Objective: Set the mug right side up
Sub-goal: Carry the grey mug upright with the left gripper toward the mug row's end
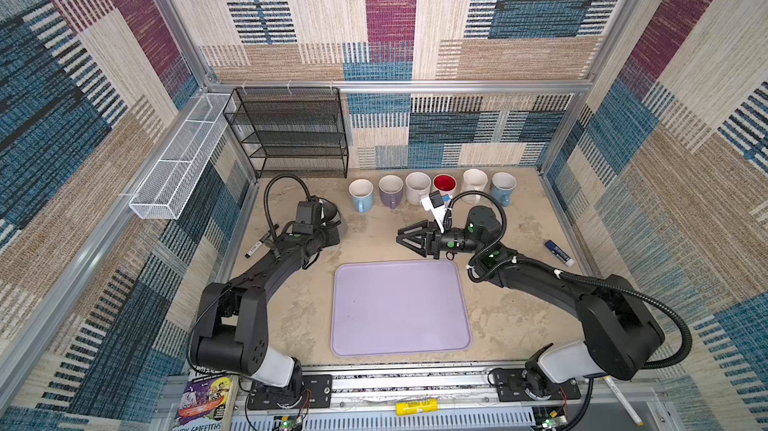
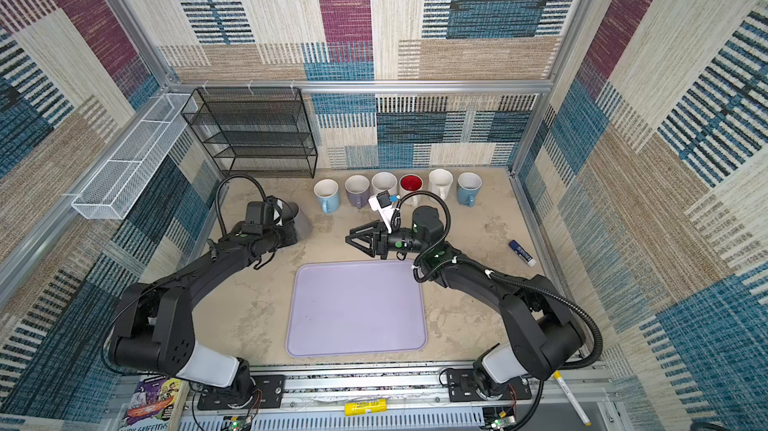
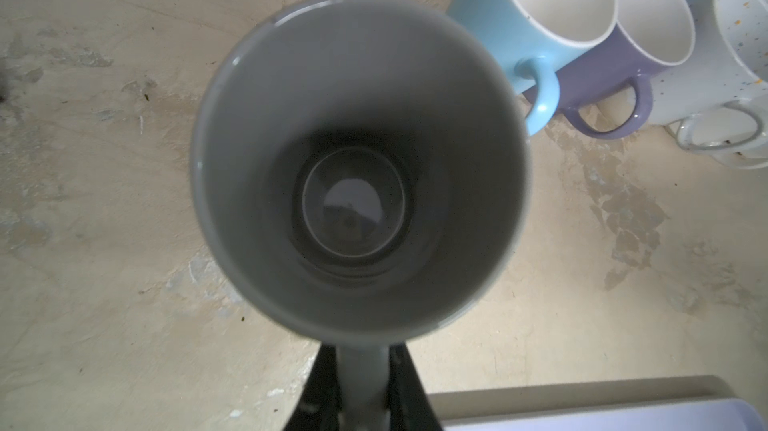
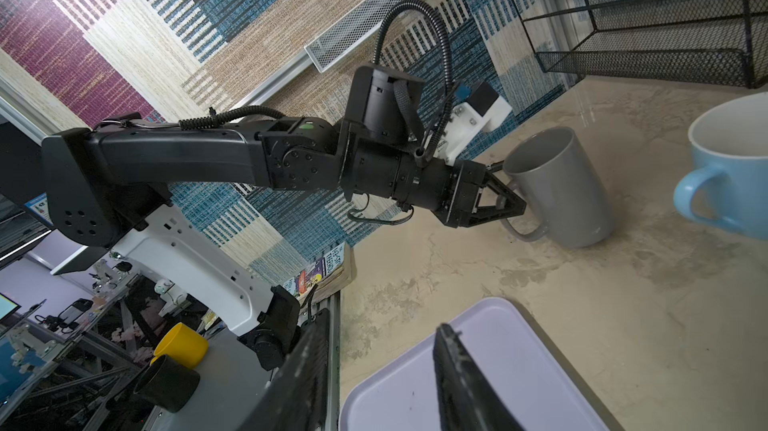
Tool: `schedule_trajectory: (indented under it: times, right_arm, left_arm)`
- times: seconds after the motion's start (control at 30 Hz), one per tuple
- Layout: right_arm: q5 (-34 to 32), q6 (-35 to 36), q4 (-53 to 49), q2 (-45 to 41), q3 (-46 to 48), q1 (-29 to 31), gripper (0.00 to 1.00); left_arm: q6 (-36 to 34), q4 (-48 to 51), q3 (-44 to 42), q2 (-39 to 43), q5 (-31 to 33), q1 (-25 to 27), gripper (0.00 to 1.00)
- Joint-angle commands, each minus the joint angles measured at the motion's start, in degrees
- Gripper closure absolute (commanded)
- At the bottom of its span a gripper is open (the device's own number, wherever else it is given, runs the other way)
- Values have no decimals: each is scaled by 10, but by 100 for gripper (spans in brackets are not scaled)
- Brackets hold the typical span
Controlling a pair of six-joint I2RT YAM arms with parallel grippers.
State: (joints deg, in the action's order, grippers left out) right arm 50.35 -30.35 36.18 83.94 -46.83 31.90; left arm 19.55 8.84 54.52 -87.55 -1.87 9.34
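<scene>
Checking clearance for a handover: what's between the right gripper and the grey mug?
Nothing. Only bare tabletop lies between the right gripper and the grey mug. Both top views show this.

so there's a lilac tray lying flat near the front of the beige table. along the back wall six mugs stand in a row, all upright, handles toward the front: light blue mug, purple mug, speckled mug, red-lined mug, white mug, blue mug. black mesh rack in the back left corner, white wire basket on the left wall beside it. a marker lies by the left edge, a glue stick by the right. at the front, off the table: a book, a yellow thing I can't make out, and a pen
</scene>
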Motion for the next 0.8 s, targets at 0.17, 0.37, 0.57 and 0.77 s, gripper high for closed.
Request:
schedule_trajectory:
  times: [0.17,0.37,0.57,0.77]
  right_arm:
    - [0,5,11,-10,5,0,55]
    - [-1,0,19,-14,12,0,55]
    - [-3,0,19,-18,14,0,55]
    - [-2,3,16,-22,17,0,55]
  left_arm:
    - [-28,-14,36,-24,6,-8,100]
    - [-32,-9,65,-51,7,-10,100]
    - [-36,3,103,-86,7,-10,100]
    - [-36,18,138,-117,15,-11,100]
